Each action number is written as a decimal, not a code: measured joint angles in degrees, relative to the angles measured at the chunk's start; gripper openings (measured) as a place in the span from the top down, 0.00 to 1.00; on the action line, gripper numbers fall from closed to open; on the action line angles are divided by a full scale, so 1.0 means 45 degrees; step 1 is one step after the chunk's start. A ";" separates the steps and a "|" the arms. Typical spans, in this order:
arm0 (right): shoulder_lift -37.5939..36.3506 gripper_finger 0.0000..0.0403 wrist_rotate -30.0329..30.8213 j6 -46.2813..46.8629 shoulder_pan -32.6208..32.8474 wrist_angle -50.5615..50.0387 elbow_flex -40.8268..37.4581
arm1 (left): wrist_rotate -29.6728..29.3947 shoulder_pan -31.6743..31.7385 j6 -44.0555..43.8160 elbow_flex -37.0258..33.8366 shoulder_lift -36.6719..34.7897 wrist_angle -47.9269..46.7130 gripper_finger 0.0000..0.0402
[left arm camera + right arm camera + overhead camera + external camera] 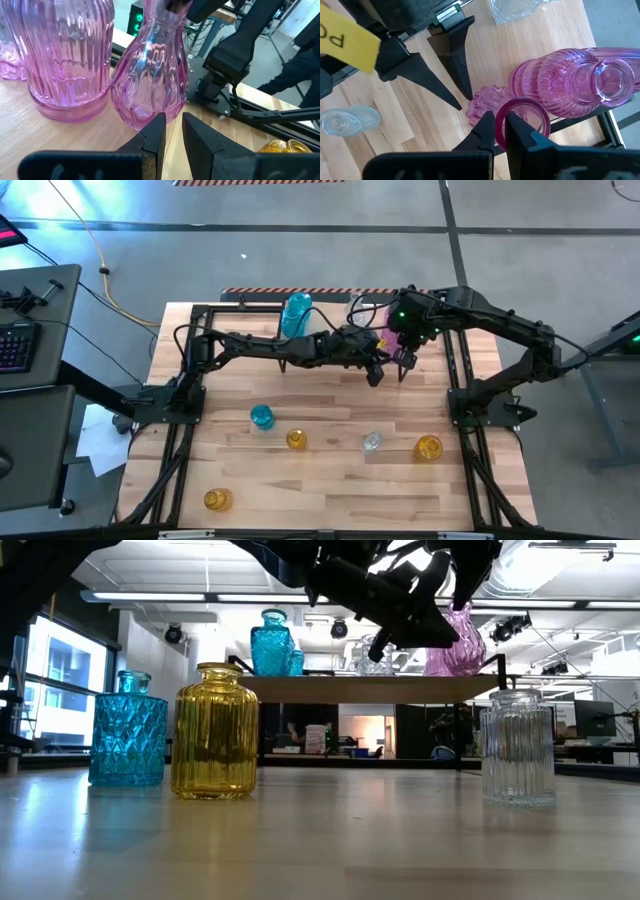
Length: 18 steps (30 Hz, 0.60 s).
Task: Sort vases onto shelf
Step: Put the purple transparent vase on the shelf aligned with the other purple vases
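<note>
Table [330, 470]: teal, amber and clear vases stand loose on it. Shelf [370, 688] at the far edge carries a teal vase [271, 643] and a ribbed pink vase [570, 85]. Right tool [500, 131] pinches the small pink vase's [150, 85] rim there. Left tool [170, 131] just beside it, fingers slightly apart, empty.

Overhead view: looks straight down on the whole light wooden tabletop [330, 470]. Low view: sits at board level, facing level across it toward the room behind. Left wrist view: close, level with a fluted pink glass vase [150, 70] on the raised shelf. Right wrist view: close, looking down into that same vase's mouth [522, 117]. Both wrist views share it.
</note>
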 joint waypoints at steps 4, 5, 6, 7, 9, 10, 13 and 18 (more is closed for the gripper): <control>0.0003 1.00 -0.0118 -0.0004 0.0000 -0.0003 0.0000 | 0.0040 0.0000 0.0000 0.0000 -0.0002 -0.0053 0.86; 0.0002 1.00 -0.0156 -0.0005 0.0007 -0.0021 0.0000 | 0.0080 0.0000 -0.0019 0.0000 -0.0003 -0.0064 0.86; 0.0004 1.00 -0.0244 -0.0005 0.0010 -0.0040 0.0000 | 0.0104 0.0000 -0.0055 0.0000 -0.0005 -0.0079 0.86; 0.0000 1.00 -0.0364 -0.0005 0.0010 -0.0050 0.0000 | 0.0119 0.0000 -0.0087 0.0000 -0.0005 -0.0095 0.86; 0.0000 1.00 -0.0460 -0.0005 0.0010 -0.0063 0.0000 | 0.0136 -0.0003 -0.0087 0.0000 -0.0005 -0.0103 0.86; 0.0000 1.00 -0.0494 0.0000 0.0010 -0.0063 0.0000 | 0.0136 -0.0004 -0.0090 0.0000 -0.0005 -0.0107 0.86; 0.0005 1.00 -0.0550 0.0058 0.0010 -0.0086 0.0000 | 0.0136 0.0000 -0.0092 0.0000 -0.0005 -0.0117 0.86; 0.0002 1.00 -0.0545 0.0087 0.0010 -0.0107 0.0000 | 0.0126 0.0000 -0.0103 0.0000 -0.0005 -0.0131 0.86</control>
